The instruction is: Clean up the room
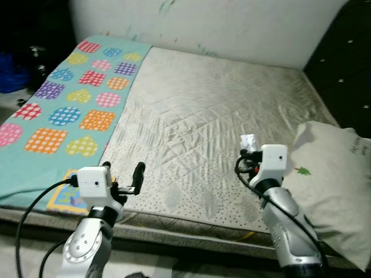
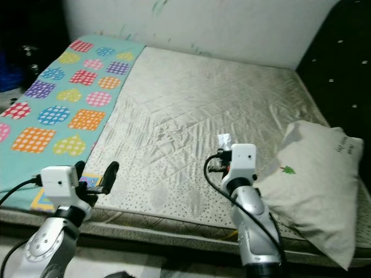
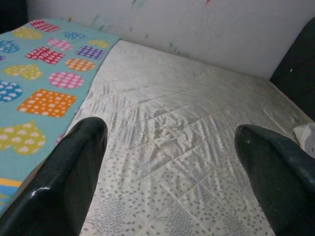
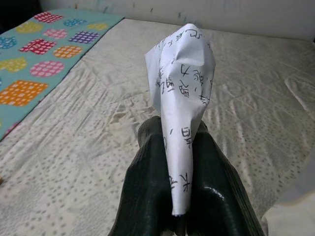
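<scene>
A crumpled sheet of white paper (image 4: 181,88) with printed characters stands up between the black fingers (image 4: 147,187) of my right gripper (image 1: 246,152), which is shut on it above the near right part of the bare mattress (image 1: 220,110). The paper (image 1: 248,141) pokes up just beyond the wrist. My left gripper (image 1: 135,178) is open over the mattress's front edge, near the blanket's corner, its two fingers (image 3: 64,177) wide apart with nothing between them.
A teal blanket (image 1: 64,104) with coloured dotted patches covers the mattress's left side. A beige pillow (image 1: 336,185) lies at the near right corner. A white wall (image 1: 220,23) runs behind, and dark furniture (image 1: 348,63) stands at the far right.
</scene>
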You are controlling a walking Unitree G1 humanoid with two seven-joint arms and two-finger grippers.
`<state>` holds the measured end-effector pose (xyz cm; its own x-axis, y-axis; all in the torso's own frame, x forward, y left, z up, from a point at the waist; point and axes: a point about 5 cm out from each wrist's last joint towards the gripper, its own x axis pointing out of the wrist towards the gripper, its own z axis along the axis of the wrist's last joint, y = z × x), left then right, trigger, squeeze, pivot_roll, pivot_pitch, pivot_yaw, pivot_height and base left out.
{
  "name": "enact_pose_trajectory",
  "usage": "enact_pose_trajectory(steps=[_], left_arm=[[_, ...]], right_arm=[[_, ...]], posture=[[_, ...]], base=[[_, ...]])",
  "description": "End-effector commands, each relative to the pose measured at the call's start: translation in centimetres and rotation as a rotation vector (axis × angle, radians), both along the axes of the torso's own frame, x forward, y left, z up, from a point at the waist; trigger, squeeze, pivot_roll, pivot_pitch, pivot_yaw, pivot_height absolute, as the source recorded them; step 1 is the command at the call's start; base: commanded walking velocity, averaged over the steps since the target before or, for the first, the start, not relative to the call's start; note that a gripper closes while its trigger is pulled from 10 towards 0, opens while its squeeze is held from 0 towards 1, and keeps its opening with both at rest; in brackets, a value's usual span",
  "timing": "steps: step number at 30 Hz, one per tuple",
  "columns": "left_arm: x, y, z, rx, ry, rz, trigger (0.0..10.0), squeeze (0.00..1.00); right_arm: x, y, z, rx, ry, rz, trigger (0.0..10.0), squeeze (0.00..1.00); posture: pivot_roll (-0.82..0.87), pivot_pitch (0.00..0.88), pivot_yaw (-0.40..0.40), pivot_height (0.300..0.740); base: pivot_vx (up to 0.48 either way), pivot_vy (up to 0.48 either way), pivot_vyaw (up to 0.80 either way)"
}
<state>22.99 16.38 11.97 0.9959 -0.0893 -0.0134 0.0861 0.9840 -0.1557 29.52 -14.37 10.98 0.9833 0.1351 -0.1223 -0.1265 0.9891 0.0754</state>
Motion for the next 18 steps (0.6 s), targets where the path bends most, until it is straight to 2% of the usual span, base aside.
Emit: enact_pose_trajectory(steps=[1, 5, 9, 13, 18], left_arm=[[0.02, -0.56, 0.16, -0.015, -0.002, -0.019, 10.0, 0.0], [0.03, -0.54, 0.13, -0.018, -0.001, -0.017, 10.0, 0.0], [0.05, -0.56, 0.13, -0.02, -0.001, -0.017, 10.0, 0.0], [0.08, -0.52, 0.15, -0.022, -0.002, -0.015, 10.0, 0.0], [0.12, -0.5, 0.18, -0.027, -0.004, -0.017, 10.0, 0.0]], right_arm=[[0.0, -0.77, 0.11, -0.01, 0.0, -0.015, 10.0, 0.0], [0.01, -0.71, 0.18, -0.022, -0.003, -0.004, 10.0, 0.0], [0.02, -0.65, 0.21, -0.014, -0.004, -0.002, 10.0, 0.0], [0.03, -0.7, 0.08, -0.001, 0.006, -0.006, 10.0, 0.0], [0.03, -0.69, 0.04, -0.003, 0.008, -0.002, 10.0, 0.0]], posture=[[0.05, 0.103, -0.102, 0.74], [0.05, 0.103, -0.102, 0.74], [0.05, 0.106, -0.104, 0.74], [0.05, 0.107, -0.105, 0.74], [0.05, 0.108, -0.104, 0.74]], base=[[0.0, 0.334, 0.0], [0.0, 0.337, 0.39], [0.0, 0.336, 0.8], [0.0, 0.321, 0.0], [0.0, 0.0, 0.0]])
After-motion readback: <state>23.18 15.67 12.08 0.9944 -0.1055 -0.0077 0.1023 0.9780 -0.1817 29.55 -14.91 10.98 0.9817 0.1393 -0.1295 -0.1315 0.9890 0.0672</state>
